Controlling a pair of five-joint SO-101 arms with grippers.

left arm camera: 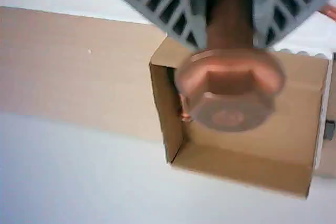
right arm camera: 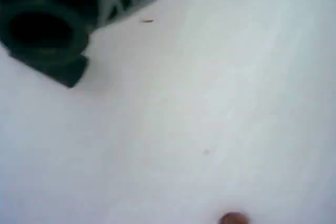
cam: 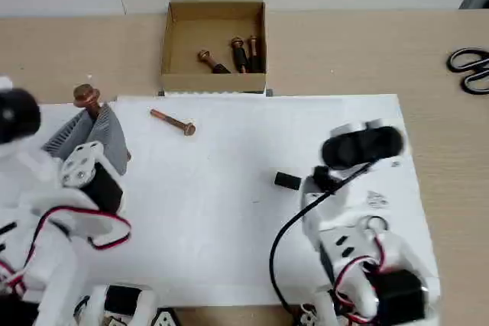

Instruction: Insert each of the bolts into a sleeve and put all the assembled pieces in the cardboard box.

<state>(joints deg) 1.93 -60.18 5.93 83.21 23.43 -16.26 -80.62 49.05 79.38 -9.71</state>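
1. Left gripper pinches one bolt at the white sheet's far corner
2. Right gripper: grip cannot be told
3. One cardboard box holds three assembled pieces
4. One loose bolt lies on the sheet
5. One sleeve lies just beside the right gripper

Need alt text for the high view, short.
Left pincer grips a copper bolt, head outward, by the white sheet's far left corner. A second bolt lies loose near the cardboard box, which holds three assembled pieces; a black sleeve lies farther right on the sheet.
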